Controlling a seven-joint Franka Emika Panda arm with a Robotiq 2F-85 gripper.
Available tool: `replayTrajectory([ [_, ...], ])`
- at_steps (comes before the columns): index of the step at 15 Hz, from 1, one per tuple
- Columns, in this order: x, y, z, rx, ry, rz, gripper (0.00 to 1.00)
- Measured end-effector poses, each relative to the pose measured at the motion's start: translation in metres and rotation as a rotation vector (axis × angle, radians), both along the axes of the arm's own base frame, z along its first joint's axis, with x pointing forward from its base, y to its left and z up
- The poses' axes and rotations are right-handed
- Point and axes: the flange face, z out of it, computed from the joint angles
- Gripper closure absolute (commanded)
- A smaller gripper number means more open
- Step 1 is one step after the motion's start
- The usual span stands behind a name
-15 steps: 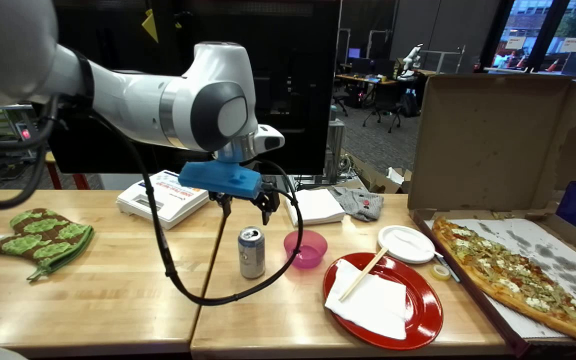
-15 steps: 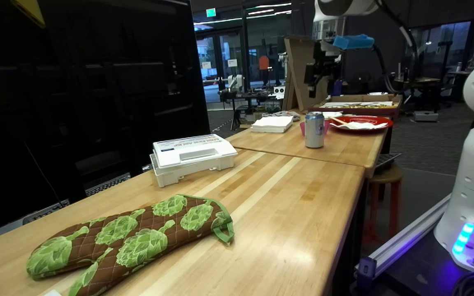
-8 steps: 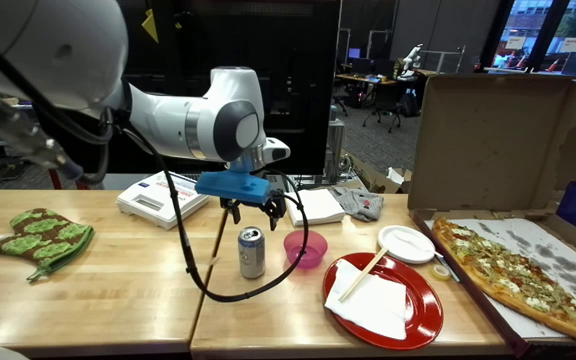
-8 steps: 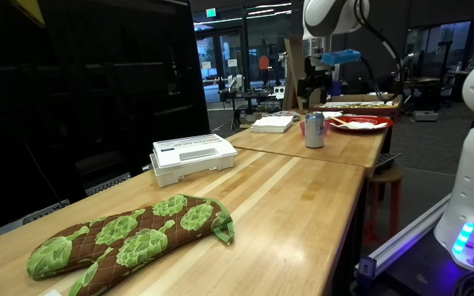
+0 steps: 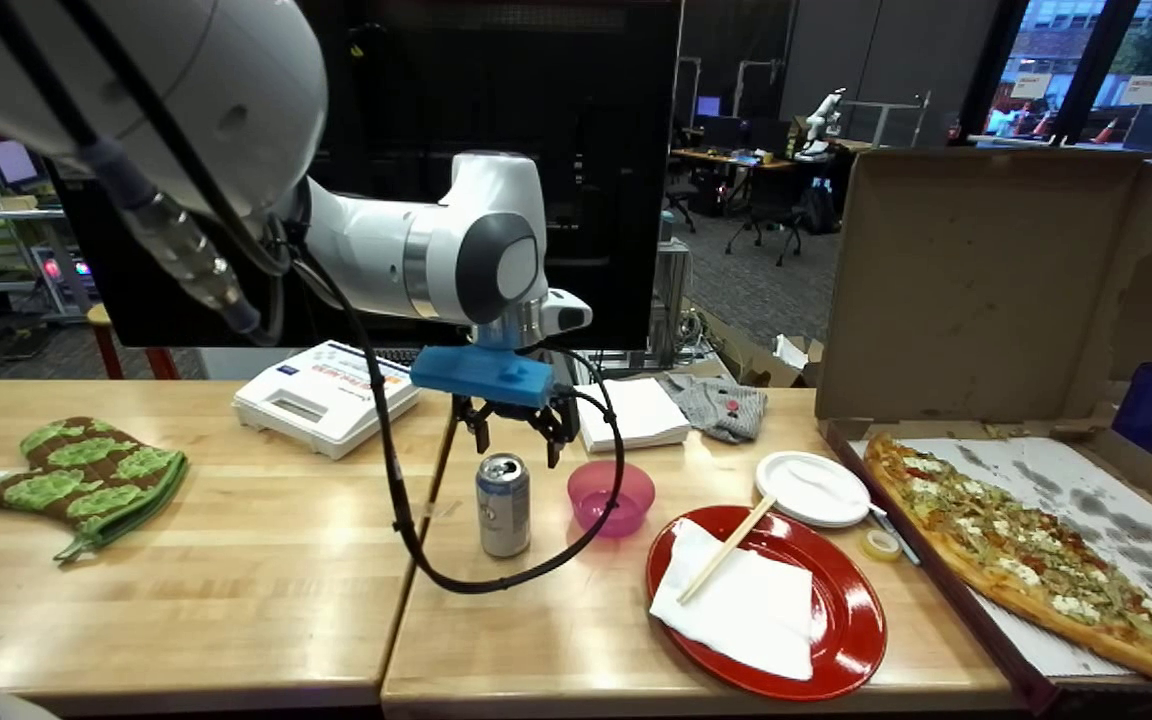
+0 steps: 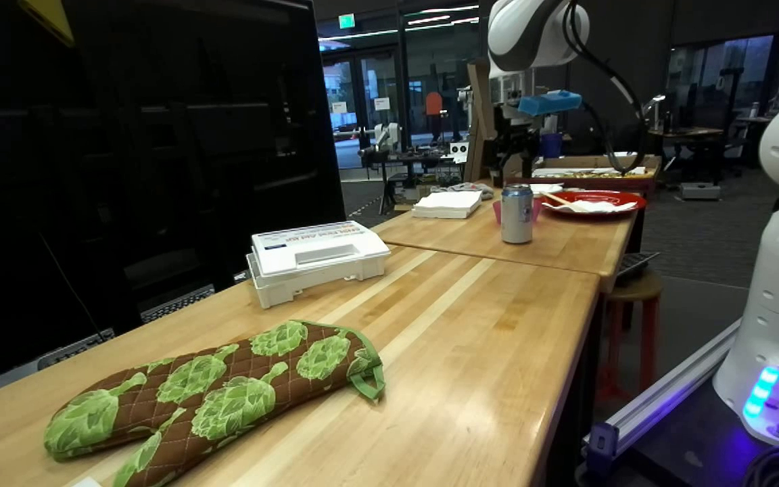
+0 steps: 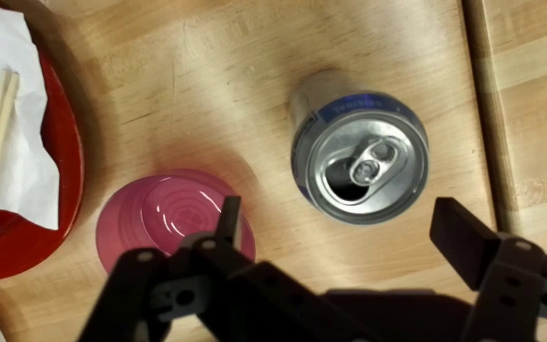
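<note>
The wrist view has the gripper with its fingers spread well apart, and a drink can stands upright on the table, showing between the fingertips. What crowds it is the pink bowl, just beside the can and partly covered there by a finger. A black cable sags from the arm in a big loop, crossing in front of that bowl in an exterior view.

Near the bowl sits a red plate with a napkin and chopsticks on it; past that I see a roll of tape and the open pizza box. A first-aid case and an oven mitt lie well apart from the bowl.

The can is silvery metal with a blue band, its mouth open under the tab. The bowl is round and translucent, the plate glossy, the napkin creased. Pale wood strips make up the tabletop; the mitt is quilted brown with leafy green print, the pizza box plain cardboard.
</note>
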Motion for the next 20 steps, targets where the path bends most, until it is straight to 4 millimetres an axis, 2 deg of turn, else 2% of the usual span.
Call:
replayTrajectory([
  [6, -0.004, -0.008, -0.010, 0.017, 0.061, -0.017, 0.00],
  [20, -0.013, -0.009, -0.016, 0.077, 0.133, 0.085, 0.00],
])
